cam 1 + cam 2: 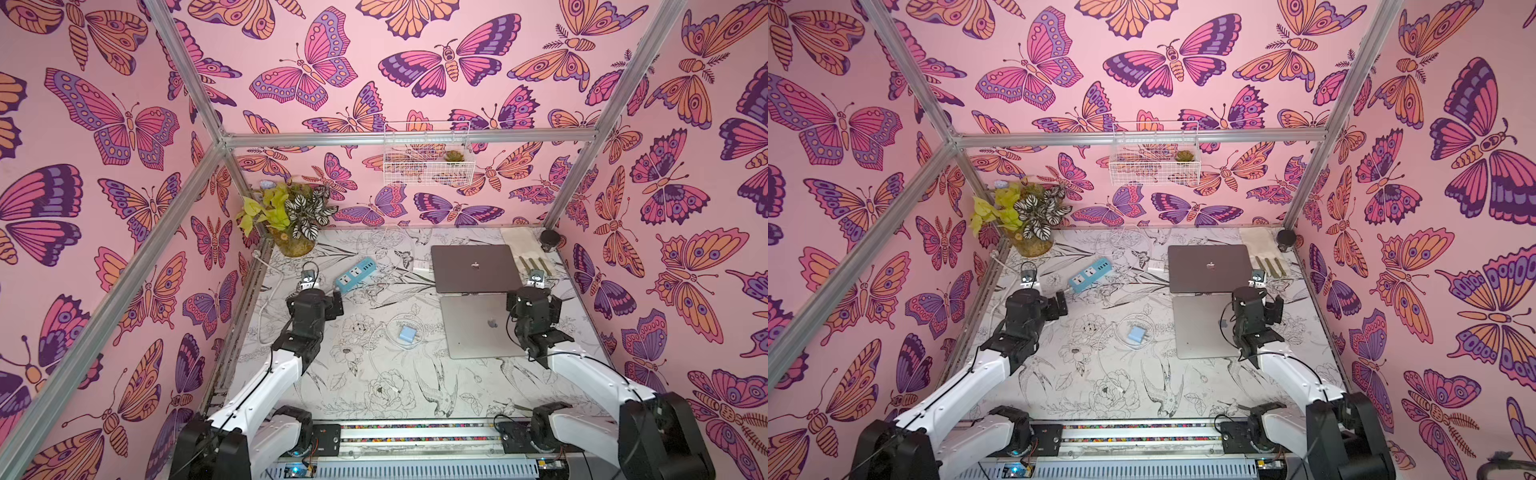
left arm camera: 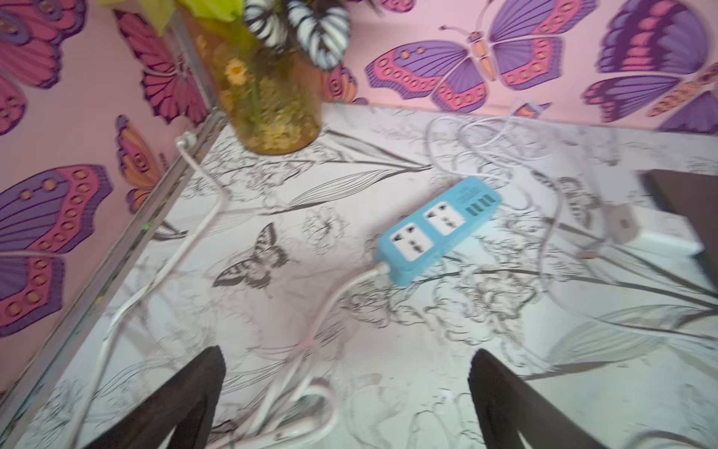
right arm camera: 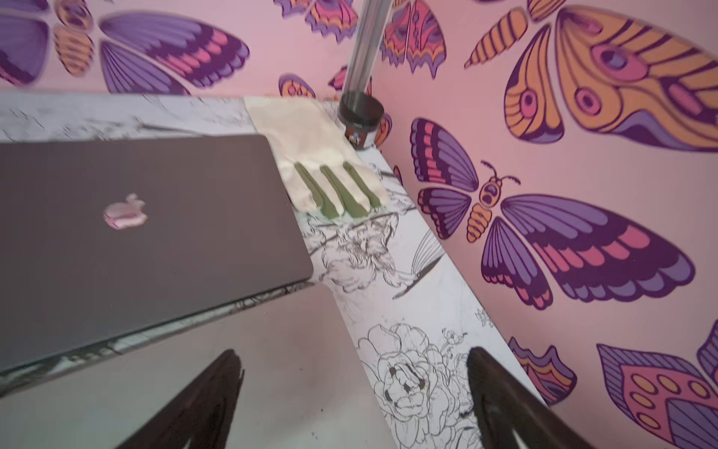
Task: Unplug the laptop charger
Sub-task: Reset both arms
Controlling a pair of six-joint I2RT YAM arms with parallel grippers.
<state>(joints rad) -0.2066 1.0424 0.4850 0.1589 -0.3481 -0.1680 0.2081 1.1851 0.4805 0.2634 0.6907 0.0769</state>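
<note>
Holding nothing in either end effector: left end effector [image 2: 349, 352] spread wide over bare worktop [image 2: 272, 318] short of the strip [image 2: 437, 229], right end effector [image 3: 351, 352] likewise wide apart and empty above a corner of the silver laptop [image 3: 272, 369]. Finding the charger [image 1: 407, 333] loose on the worktop between the arms, just beside the silver laptop on the side toward the left arm, with white lead looped about it. Seeing both strip sockets bare in the left wrist view. Noting a second, white brick [image 2: 623, 229] just beside the dark laptop [image 3: 136, 233]; seating of its lead in that laptop's port impossible to tell. Judging the strip end already free, with perhaps a laptop end to pull. Risking, from here: snagging the slack cable [image 2: 559, 200] near the strip on a reach across, so dragging strip or brick along; tugging a lead sideways rather than straight out, so straining the port or sliding the laptop; brushing the vase [image 2: 272, 116] with the left arm on a wide swing; mistaking one brick for the other amid two laptops and tangled white leads.
</note>
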